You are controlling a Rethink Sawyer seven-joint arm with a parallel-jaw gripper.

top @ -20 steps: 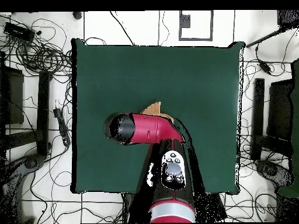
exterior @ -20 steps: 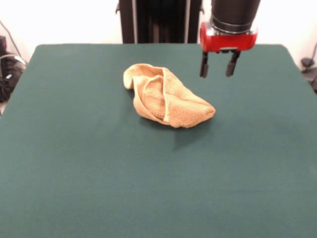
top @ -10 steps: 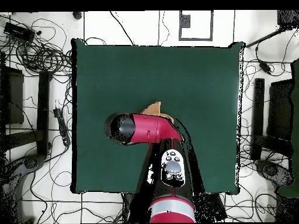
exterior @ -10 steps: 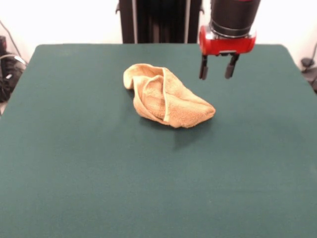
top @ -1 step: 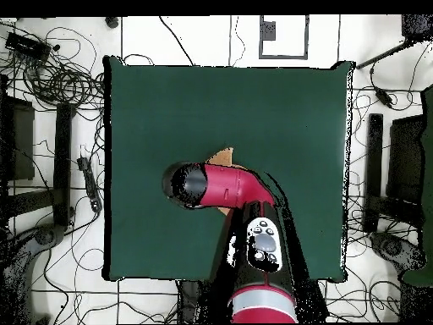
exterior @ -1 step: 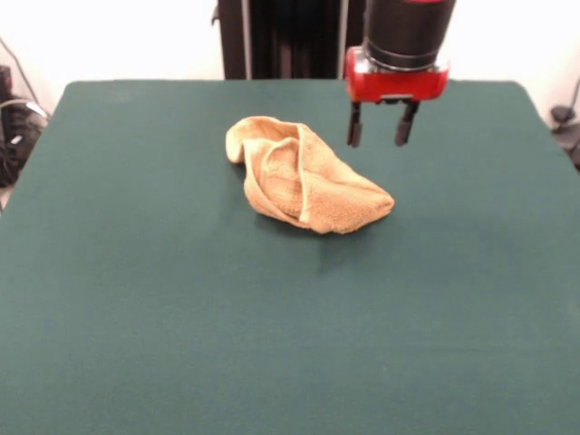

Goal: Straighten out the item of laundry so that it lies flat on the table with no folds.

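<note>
Front view: pincer (exterior @ -1 step: 380, 136), fingers apart, hangs above table (exterior @ -1 step: 136, 299) behind crumpled towel (exterior @ -1 step: 304, 177).

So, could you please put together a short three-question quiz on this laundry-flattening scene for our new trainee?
1. True or false: the towel already lies flat with no folds.
2. The gripper is: A) shut on the towel, B) open and above the table, clear of the towel, C) pressed flat on the cloth.
3. Fill in: in the overhead view the towel is mostly hidden by the ____.

Key:
1. False; it is bunched in a folded heap.
2. B.
3. arm.
</note>
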